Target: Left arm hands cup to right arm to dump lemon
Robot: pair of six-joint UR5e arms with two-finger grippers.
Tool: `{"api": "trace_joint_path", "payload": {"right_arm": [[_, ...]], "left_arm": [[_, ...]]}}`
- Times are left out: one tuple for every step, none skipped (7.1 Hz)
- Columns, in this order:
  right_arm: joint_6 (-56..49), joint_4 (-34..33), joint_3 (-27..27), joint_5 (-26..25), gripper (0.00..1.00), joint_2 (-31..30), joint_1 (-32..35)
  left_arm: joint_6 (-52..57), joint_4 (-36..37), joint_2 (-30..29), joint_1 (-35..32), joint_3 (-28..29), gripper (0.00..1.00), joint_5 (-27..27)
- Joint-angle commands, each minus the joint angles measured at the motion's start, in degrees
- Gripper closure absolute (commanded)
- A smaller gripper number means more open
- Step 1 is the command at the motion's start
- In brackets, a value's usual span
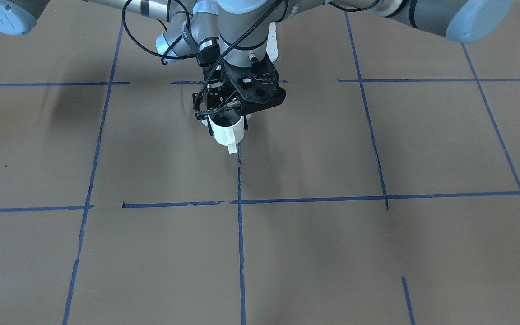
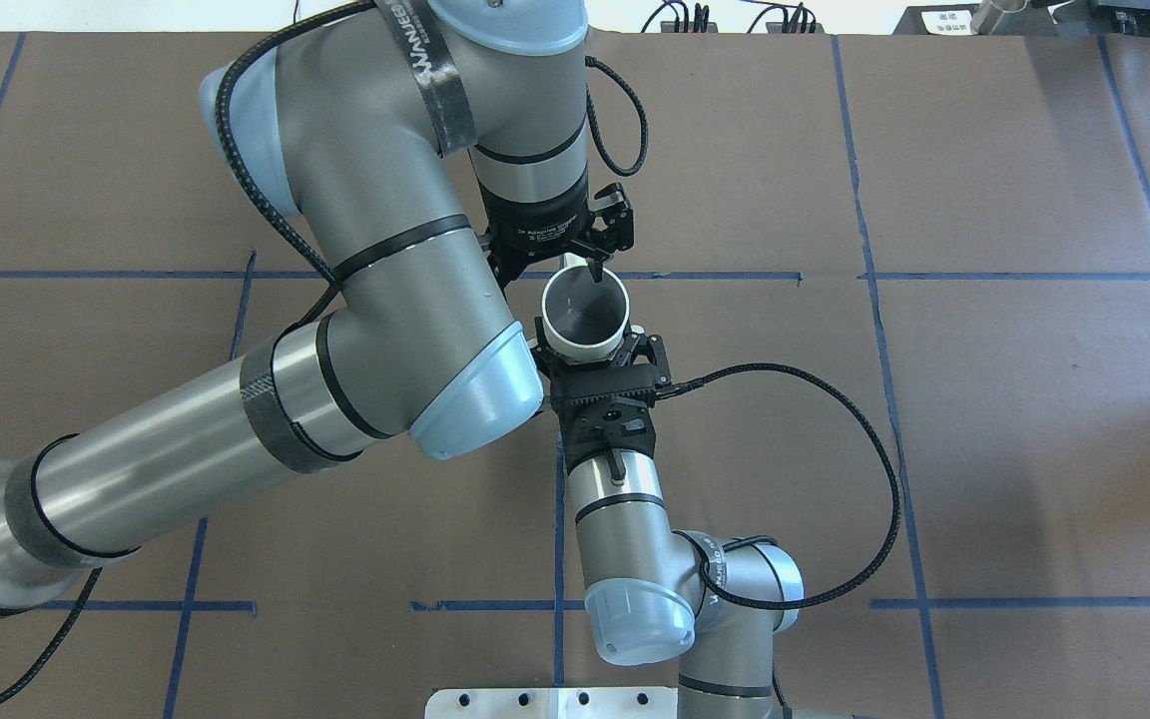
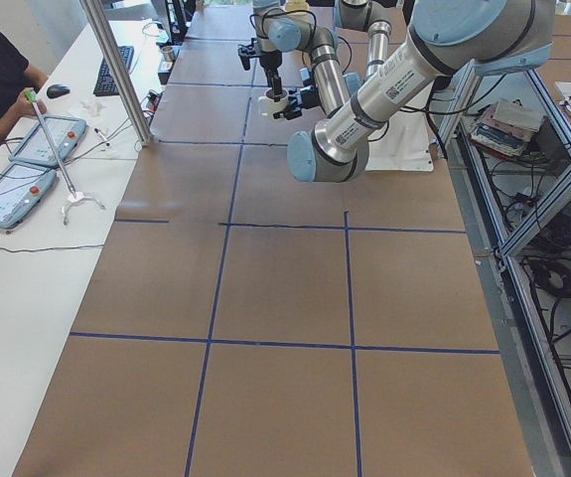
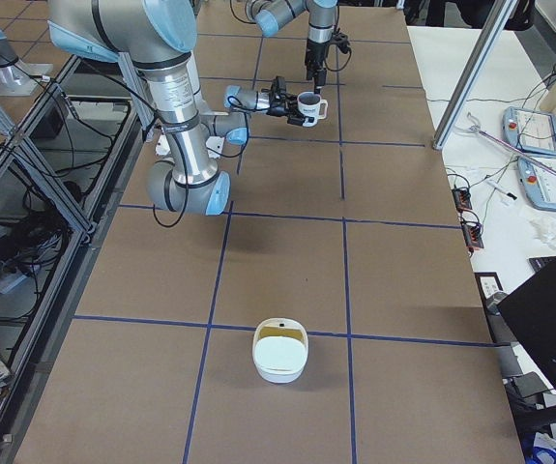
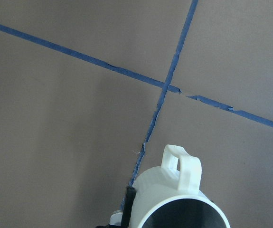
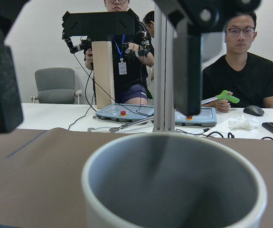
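The white smooth cup [image 2: 585,318] hangs in the air over the table's middle, upright, its handle pointing away from the robot [image 1: 232,146]. My right gripper [image 2: 593,350] reaches in level from the robot's side and is shut on the cup's body, one finger on each side. My left gripper [image 2: 547,272] hangs straight down over the cup and is open. One of its fingers [image 6: 188,71] is above the cup's mouth and the other [image 6: 1,76] is outside the wall. The cup's inside [image 6: 174,190] looks grey. No lemon shows.
A white bowl [image 4: 279,350] stands on the brown table [image 1: 377,253] far toward the robot's right end. Blue tape lines [image 1: 240,234] cross the tabletop. Operators sit and stand at a white desk [image 3: 27,258] beyond the table's far edge.
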Motion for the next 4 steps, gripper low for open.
{"api": "trace_joint_path", "payload": {"right_arm": [[-0.03, -0.03, 0.25, 0.02, 0.93, -0.05, 0.02], [-0.03, 0.06, 0.52, 0.02, 0.93, 0.03, 0.02], [-0.99, 0.06, 0.87, -0.16, 0.92, 0.3, 0.02], [-2.91, 0.06, 0.78, -0.16, 0.92, 1.6, 0.02]], "left_arm": [[0.04, 0.03, 0.34, 0.24, -0.04, 0.18, 0.02], [0.04, 0.03, 0.35, 0.24, -0.04, 0.24, 0.02], [0.04, 0.03, 0.35, 0.33, -0.04, 0.29, 0.02], [0.04, 0.03, 0.78, 0.42, -0.22, 0.36, 0.2]]}}
